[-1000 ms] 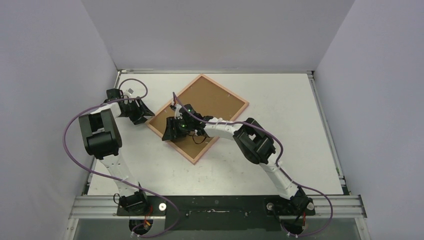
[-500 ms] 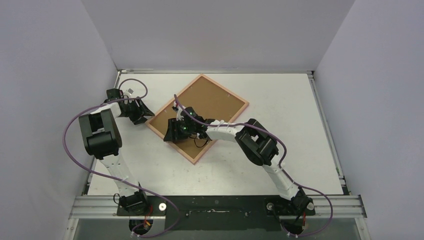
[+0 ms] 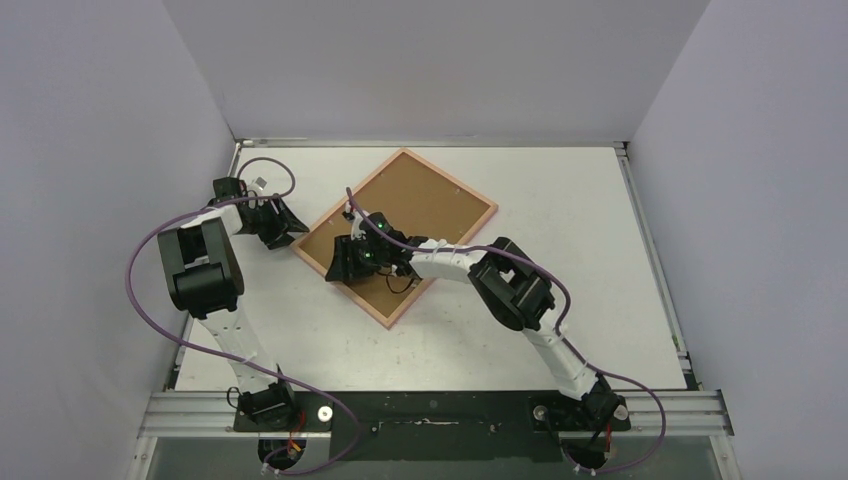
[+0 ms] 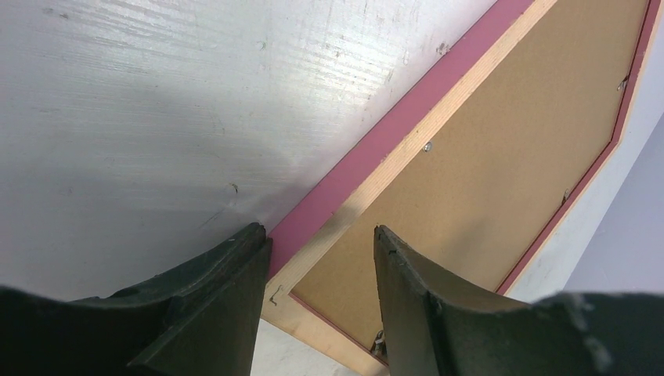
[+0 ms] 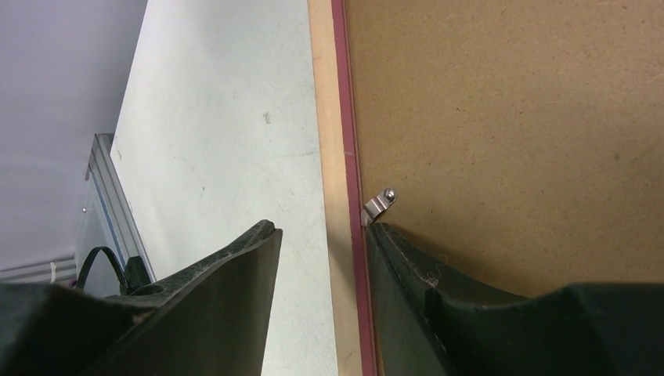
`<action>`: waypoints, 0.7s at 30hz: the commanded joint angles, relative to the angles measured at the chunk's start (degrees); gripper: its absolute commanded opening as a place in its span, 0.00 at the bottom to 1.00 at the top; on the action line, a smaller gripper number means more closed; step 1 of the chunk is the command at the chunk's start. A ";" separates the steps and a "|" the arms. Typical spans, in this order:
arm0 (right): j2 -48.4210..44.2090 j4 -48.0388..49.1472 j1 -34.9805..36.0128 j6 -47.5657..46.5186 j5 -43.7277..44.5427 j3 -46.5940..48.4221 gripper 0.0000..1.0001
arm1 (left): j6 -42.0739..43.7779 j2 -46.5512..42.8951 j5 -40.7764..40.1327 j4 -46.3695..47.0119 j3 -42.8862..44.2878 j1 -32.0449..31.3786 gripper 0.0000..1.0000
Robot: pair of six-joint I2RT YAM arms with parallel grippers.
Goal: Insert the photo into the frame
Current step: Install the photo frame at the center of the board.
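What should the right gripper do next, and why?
Probably nudge the metal clip sideways with the right gripper: its open fingers straddle the frame edge, one tip beside the clip on the backing panel. Whether that locks or frees it, I cannot tell.

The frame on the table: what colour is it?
The frame is light wood on its upturned back and pink along the edge; the left wrist view shows it best.

The white table [image 3: 580, 300] has one thing lying flat on it: the frame [image 3: 450, 179], back side up, with a brown board [image 3: 425, 200] inside it.
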 commanded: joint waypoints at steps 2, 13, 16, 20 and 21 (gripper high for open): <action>2.72 -1.01 0.31 -1.55 1.30 2.49 0.46 | 0.31 -1.29 -0.65 0.55 -0.40 0.01 0.50; 3.80 0.46 0.35 -1.64 1.86 2.82 0.45 | 0.17 -1.46 -0.54 0.93 -1.10 0.01 0.49; 4.28 1.18 0.48 -1.30 1.75 2.85 0.45 | -0.03 -1.44 -0.54 1.08 -1.27 0.01 0.49; 4.82 1.82 0.70 -1.13 2.09 2.47 0.45 | -0.50 -1.39 -0.28 1.71 -1.88 0.01 0.48; 5.00 2.00 0.80 -0.94 2.14 2.35 0.45 | -0.65 -1.40 -0.21 1.92 -2.04 0.01 0.48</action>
